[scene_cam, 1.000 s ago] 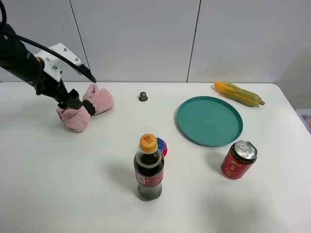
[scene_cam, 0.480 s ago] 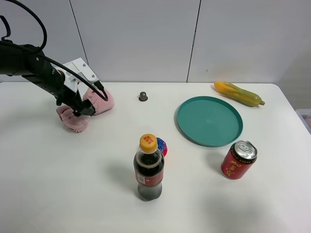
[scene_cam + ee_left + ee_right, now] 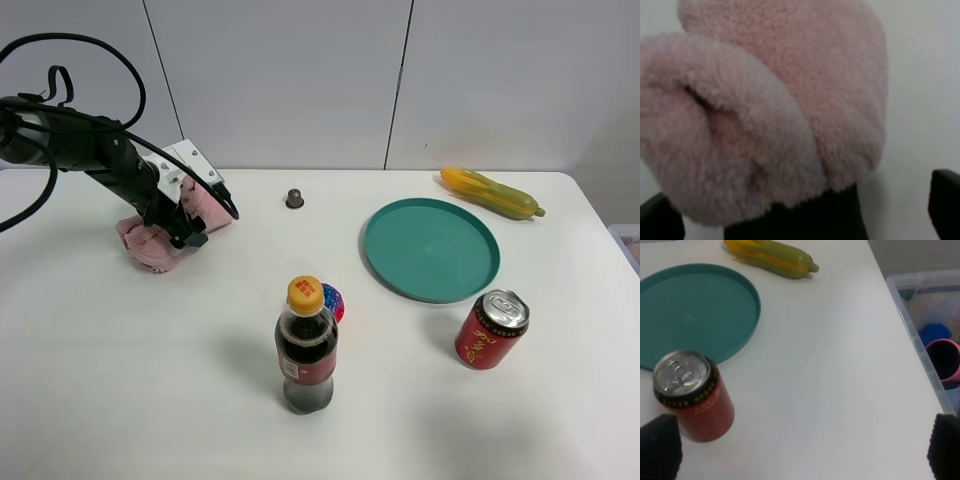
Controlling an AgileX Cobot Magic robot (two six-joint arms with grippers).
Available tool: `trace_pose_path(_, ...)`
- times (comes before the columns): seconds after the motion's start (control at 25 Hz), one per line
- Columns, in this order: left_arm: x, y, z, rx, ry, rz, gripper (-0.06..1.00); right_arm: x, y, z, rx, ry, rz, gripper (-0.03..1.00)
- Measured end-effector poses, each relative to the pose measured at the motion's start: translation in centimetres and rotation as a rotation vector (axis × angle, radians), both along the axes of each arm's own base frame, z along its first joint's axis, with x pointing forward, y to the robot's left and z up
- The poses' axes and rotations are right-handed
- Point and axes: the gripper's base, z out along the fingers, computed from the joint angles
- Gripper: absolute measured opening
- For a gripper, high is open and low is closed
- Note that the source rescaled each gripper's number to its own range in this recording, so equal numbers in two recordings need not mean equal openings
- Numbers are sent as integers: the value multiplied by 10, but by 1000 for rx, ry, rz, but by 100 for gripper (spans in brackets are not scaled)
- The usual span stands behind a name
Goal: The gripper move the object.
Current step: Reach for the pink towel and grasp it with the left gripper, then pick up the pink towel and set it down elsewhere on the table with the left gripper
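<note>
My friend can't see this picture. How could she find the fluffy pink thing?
On the white table, look far left, under the black robot arm. A fluffy pink rolled towel lies there, tied by a black band. The blue and red thing on the table, a ball by the cola bottle, is tiny and round.

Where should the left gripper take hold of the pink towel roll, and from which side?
At the black band cinching the pink towel: its narrowest part, between two puffy lobes. Come from above, fingers straddling the band, as the open left gripper is placed.
</note>
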Motion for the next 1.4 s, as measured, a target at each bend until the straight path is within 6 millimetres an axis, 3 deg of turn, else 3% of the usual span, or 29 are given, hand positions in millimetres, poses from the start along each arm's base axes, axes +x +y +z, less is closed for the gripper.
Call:
trace_pose_path(0.24, 5, 0, -17, 4, -12, 7, 100, 0, 0, 0, 0, 0, 0, 100)
trace_pose_path(0.4, 6, 0, -18, 4, -15, 7, 98, 0, 0, 0, 0, 0, 0, 100)
trace_pose_path(0.48, 6, 0, -18, 3, -22, 8, 84, 0, 0, 0, 0, 0, 0, 100)
trace_pose_path(0.64, 8, 0, -16, 2, -39, 10, 4, 0, 0, 0, 0, 0, 0, 100)
trace_pose_path(0.68, 8, 0, -16, 2, -39, 10, 0, 0, 0, 0, 0, 0, 0, 100)
trace_pose_path(0.88, 5, -5, -5, -1, -36, -5, 1, 0, 0, 0, 0, 0, 0, 100)
trace_pose_path(1.0, -2, -13, 28, -17, -71, -24, 1, 0, 0, 0, 0, 0, 0, 100)
trace_pose_path(1.16, -22, -28, 100, -81, -188, -35, 1, 0, 0, 0, 0, 0, 0, 100)
trace_pose_path(1.4, -60, -79, 185, -173, -321, -167, 1, 0, 0, 0, 0, 0, 0, 100)
